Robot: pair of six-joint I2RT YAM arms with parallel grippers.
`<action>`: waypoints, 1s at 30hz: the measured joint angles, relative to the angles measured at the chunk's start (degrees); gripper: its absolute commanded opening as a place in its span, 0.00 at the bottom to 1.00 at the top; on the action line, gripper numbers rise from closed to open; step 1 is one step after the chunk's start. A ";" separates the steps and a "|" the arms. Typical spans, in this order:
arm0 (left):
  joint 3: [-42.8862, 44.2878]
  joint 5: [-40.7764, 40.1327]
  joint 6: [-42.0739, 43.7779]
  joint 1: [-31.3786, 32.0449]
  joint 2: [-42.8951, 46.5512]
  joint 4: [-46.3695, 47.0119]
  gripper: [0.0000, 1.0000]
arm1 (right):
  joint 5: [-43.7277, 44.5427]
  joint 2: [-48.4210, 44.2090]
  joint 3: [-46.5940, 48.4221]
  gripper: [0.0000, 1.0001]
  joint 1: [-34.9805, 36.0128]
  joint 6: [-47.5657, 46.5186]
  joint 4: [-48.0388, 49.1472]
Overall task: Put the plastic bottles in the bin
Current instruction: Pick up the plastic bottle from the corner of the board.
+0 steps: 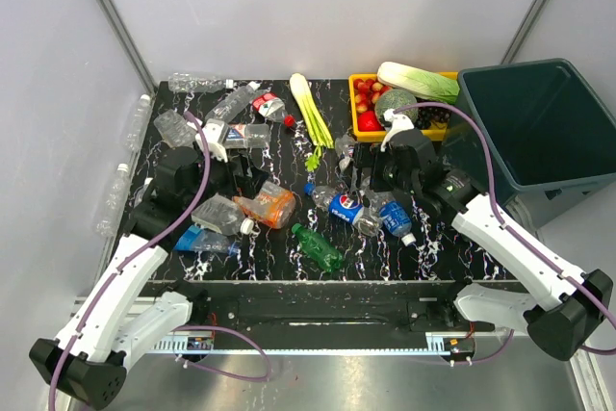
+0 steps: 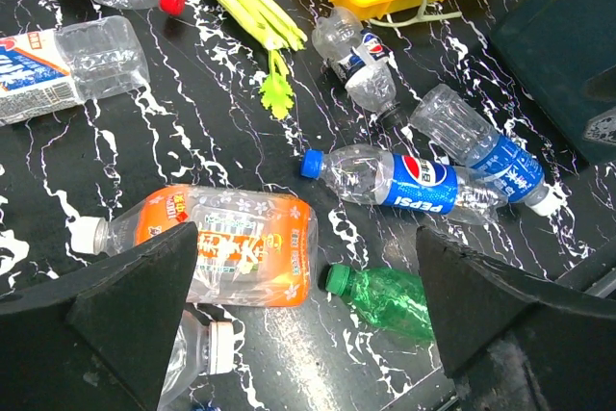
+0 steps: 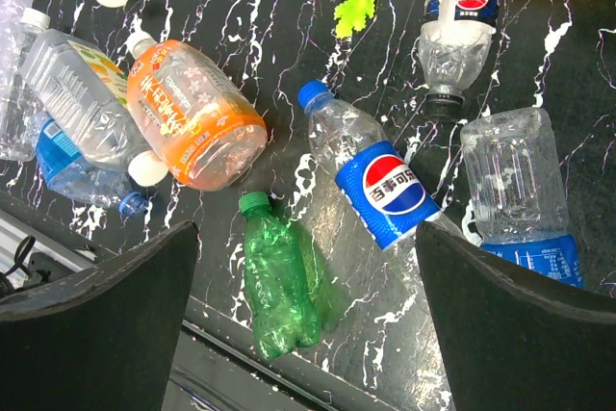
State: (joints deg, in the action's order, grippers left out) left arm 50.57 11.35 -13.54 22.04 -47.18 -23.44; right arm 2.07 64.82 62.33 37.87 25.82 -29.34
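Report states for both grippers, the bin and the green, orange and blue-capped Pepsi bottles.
Left gripper: open, empty.
Right gripper: open, empty.
Bin: upright, no bottles visible inside.
Green bottle: lying flat, capped.
Orange bottle: lying flat, capped.
Blue-capped Pepsi bottle: lying flat.

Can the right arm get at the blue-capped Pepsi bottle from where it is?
Probably yes. The right gripper hangs open above the Pepsi bottle, which lies flat with nothing on it, though the green bottle lies close beside it.
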 measured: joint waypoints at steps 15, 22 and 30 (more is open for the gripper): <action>0.11 -2.49 -0.11 0.00 2.25 -1.27 0.99 | -0.42 0.24 -0.22 0.98 0.00 -1.33 0.72; -2.34 -3.39 -0.13 0.00 10.60 -2.54 0.99 | -4.35 2.78 -1.05 0.83 -0.02 -3.80 0.44; -5.35 -7.80 -0.28 0.00 15.65 -3.26 0.99 | -11.82 11.56 -1.79 0.87 2.21 -2.54 -0.11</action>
State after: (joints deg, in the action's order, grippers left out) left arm 45.21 3.55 -13.82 22.04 -31.53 -26.70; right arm -9.76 76.38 60.53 40.07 23.29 -29.45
